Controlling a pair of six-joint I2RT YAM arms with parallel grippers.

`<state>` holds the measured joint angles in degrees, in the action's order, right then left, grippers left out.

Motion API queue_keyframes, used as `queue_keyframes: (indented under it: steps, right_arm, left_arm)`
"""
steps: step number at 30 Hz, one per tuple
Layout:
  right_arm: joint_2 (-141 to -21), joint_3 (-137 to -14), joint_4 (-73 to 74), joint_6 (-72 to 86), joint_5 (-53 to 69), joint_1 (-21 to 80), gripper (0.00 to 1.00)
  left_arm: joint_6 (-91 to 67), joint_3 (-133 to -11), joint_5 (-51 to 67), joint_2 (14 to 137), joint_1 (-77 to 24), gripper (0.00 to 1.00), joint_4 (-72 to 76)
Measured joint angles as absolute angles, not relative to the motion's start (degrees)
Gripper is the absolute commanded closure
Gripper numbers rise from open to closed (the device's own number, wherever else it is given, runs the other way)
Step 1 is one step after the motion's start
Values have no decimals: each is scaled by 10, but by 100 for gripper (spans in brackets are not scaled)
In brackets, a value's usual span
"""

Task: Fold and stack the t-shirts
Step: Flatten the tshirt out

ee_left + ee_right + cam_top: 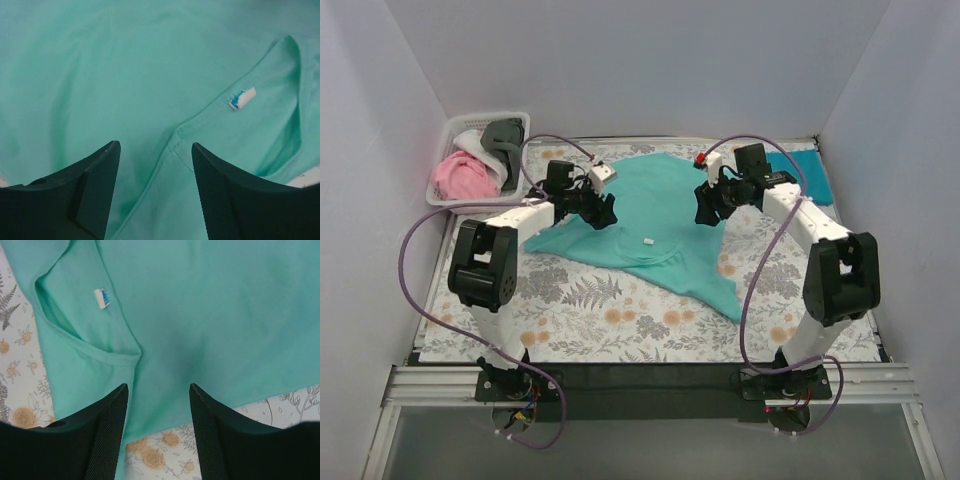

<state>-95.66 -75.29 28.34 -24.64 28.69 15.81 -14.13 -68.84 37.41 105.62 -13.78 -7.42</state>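
Observation:
A mint-turquoise t-shirt (650, 215) lies spread on the floral cloth, its collar and white label (647, 241) toward the near side. My left gripper (603, 213) is open above the shirt's left shoulder; its view shows the shoulder seam (172, 145) between the fingers and the label (242, 98). My right gripper (708, 212) is open above the shirt's right shoulder edge; its view shows the collar (90, 347), the label (102, 298) and the shirt's edge (165, 410). A darker teal-blue shirt (812, 172) lies folded at the back right.
A white basket (450, 195) at the back left holds pink (465, 178), white (475, 143) and dark grey (505, 135) tees. The floral cloth (620, 315) covers the table. White walls enclose the back and sides.

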Motion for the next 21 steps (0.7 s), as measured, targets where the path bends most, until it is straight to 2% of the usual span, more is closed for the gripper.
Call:
queue_keyframes:
  steps: [7, 11, 16, 18, 19, 21]
  right_arm:
    - [-1110, -854, 268, -207, 283, 158, 53]
    - [-1157, -861, 269, -193, 273, 158, 53]
    - [-1187, -861, 270, -184, 258, 158, 55]
    - [-1195, -861, 272, -183, 254, 158, 57]
    - [-1197, -861, 273, -183, 254, 158, 57]
    - [-1197, -861, 275, -184, 253, 158, 60]
  left_arm:
    - [-116, -729, 326, 1119, -160, 47, -109]
    - [-100, -729, 326, 1120, -160, 59, -140]
    - [-82, -721, 326, 1120, -160, 81, -166]
    - [-72, -711, 327, 1118, -160, 87, -174]
    - [-68, -703, 327, 1116, -160, 94, -181]
    - [-59, -691, 328, 1110, -159, 100, -194]
